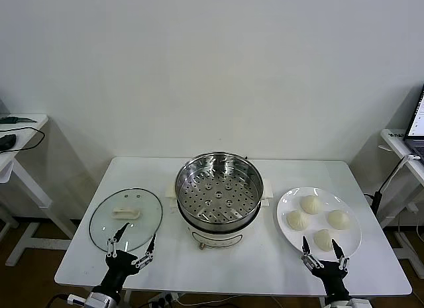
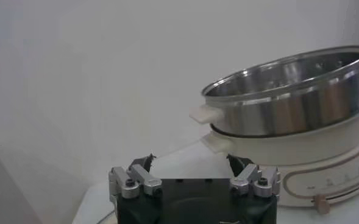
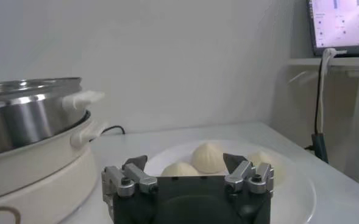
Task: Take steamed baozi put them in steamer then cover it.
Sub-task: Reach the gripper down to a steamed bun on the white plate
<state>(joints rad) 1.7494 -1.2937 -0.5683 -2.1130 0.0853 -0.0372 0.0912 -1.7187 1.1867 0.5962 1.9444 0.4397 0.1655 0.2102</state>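
Both grippers, left [image 1: 135, 246] and right [image 1: 323, 252], spread wide, holding nothing. We drop the right squarely over the nearest baozi [image 1: 323, 239] and squeeze gently, steamer [image 1: 218, 189] waiting.

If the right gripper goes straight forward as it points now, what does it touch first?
Probably the wall behind the white plate. The right gripper stands open at the plate's near edge, aimed nearly level over the buns; depth is uncertain.
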